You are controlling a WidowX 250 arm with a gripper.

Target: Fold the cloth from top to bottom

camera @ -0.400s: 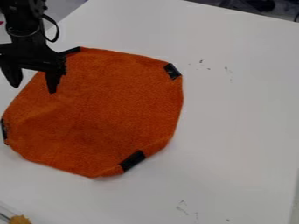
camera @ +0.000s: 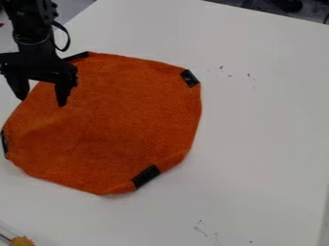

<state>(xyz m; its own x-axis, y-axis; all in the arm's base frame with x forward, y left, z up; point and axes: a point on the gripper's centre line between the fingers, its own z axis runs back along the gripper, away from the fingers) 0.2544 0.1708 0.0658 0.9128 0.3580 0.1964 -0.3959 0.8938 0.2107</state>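
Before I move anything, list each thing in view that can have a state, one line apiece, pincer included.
Pincer: open, fingers apart, at the cloth's upper-left side; holding nothing.
Orange cloth: spread out, not folded in half, slightly creased towards the left.
Black patches: four, spaced around the cloth's edge.
White table: marked with a few small dark smudges.

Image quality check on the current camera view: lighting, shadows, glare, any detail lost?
Camera view: light soft and even, no hard glare on the white table; faint shading along the lower edge of the orange cloth; black gripper reads nearly as silhouette, little surface detail; cloth weave only faintly visible; dark background at the top right too murky to identify.
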